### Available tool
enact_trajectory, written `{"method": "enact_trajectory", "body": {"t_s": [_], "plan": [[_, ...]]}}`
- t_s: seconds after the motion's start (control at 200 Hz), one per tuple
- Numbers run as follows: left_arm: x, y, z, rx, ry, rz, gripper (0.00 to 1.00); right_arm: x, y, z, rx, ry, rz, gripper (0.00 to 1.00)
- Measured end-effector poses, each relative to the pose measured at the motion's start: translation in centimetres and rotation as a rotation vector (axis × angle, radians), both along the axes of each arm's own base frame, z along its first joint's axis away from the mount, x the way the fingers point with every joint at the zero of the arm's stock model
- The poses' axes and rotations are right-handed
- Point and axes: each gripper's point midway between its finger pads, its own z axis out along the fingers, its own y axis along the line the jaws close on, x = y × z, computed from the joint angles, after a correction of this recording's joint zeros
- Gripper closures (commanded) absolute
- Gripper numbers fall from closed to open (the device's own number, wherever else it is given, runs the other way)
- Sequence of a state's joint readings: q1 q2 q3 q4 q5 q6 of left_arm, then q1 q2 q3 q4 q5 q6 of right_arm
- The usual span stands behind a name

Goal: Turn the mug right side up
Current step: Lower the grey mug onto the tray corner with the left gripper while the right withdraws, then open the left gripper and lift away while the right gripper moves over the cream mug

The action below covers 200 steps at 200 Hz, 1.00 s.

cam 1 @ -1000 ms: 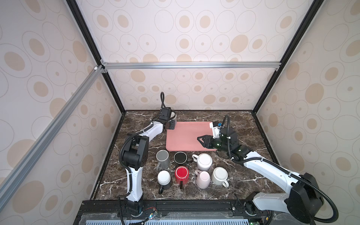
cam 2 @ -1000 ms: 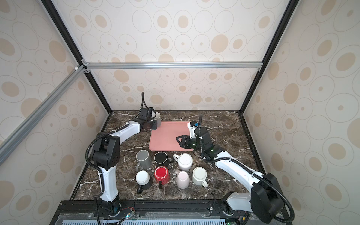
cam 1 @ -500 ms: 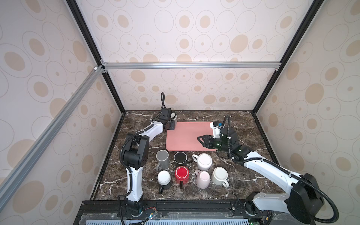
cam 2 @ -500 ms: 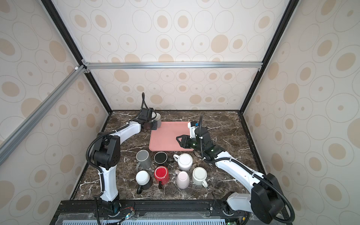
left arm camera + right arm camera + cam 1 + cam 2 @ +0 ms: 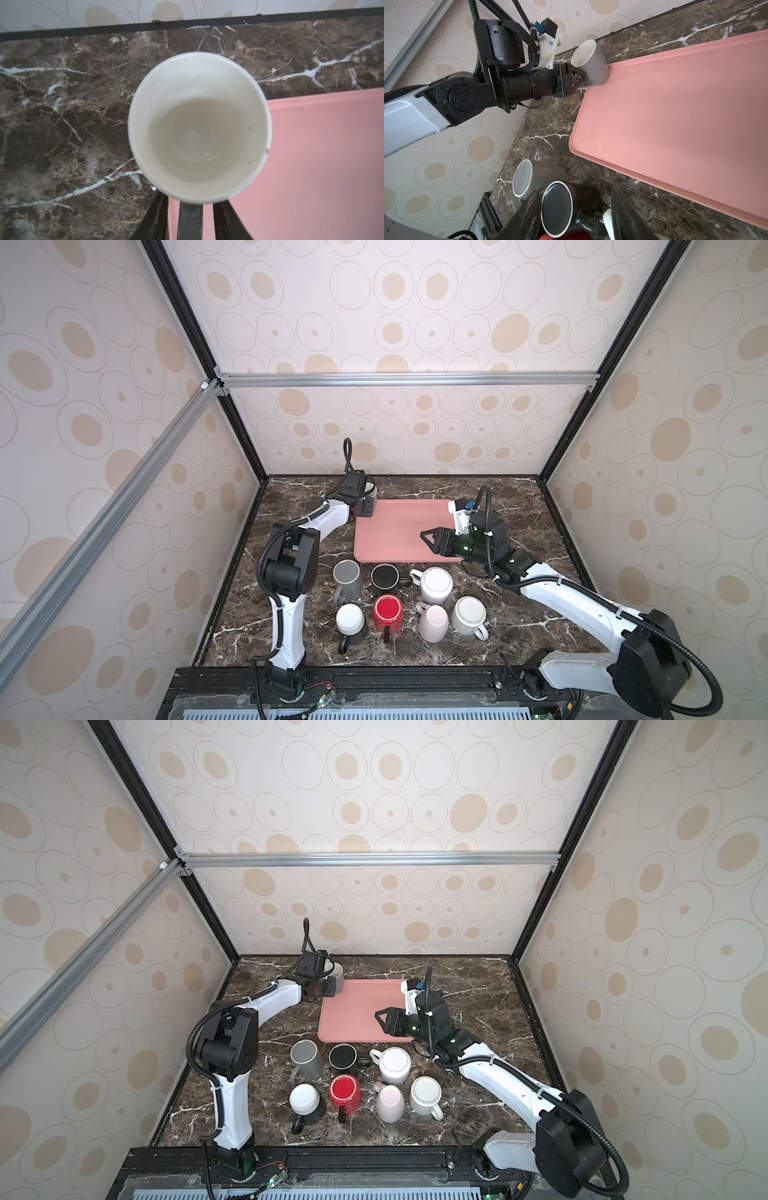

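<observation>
- Your left end effector [image 5: 367, 507] has its fingers [image 5: 154, 220] apart. In the left wrist view a strip of tray shows on either side of the handle [image 5: 190, 220], which lies between them and touches neither.
- The mug [image 5: 199, 126] stands straight ahead of that end effector, mouth up, so you look down into its pale inside. Its outer wall is grey in the right wrist view.
- In the right wrist view the mug's base meets the corner of the pink tray [image 5: 399, 526] that lies just beyond your left end effector. Whether the whole base rests on the tray, you cannot tell.
- Your right end effector [image 5: 428, 542] hangs above the tray with its fingers spread wide and nothing between them. It is well apart from the mug.
- Seven other mugs crowd the bench [image 5: 519, 510] on the robot-base side of your right end effector.
- Of these, a white mug shows closest to that end effector, with the black mug just beside it.
</observation>
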<state>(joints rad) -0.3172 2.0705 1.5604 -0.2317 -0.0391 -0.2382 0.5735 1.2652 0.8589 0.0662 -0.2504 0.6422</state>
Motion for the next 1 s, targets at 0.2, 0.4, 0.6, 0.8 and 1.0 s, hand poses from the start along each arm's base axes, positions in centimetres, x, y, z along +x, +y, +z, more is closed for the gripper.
{"method": "enact_trajectory", "body": {"t_s": [0.2,0.4,0.6,0.8,1.0], "plan": [[-1.0,0.4,2.6,-0.026,-0.049,0.017,0.44,-0.1,-0.1,-0.3,-0.009,0.013,0.000,0.43],[-4.0,0.3,12.3,-0.193,-0.249,0.015,0.37,-0.5,-0.3,-1.1,-0.036,0.035,0.005,0.43],[-9.4,0.3,20.9,-0.439,-0.477,-0.022,0.15,-1.3,-1.0,-3.0,-0.110,0.084,0.020,0.41],[-13.8,0.1,20.3,-0.624,-0.515,-0.052,0.01,-3.3,-2.9,-6.4,-0.265,0.179,0.039,0.38],[-16.3,-0.1,17.6,-0.743,-0.465,-0.053,0.01,-6.3,-6.0,-7.6,-0.405,0.258,0.035,0.37]]}}
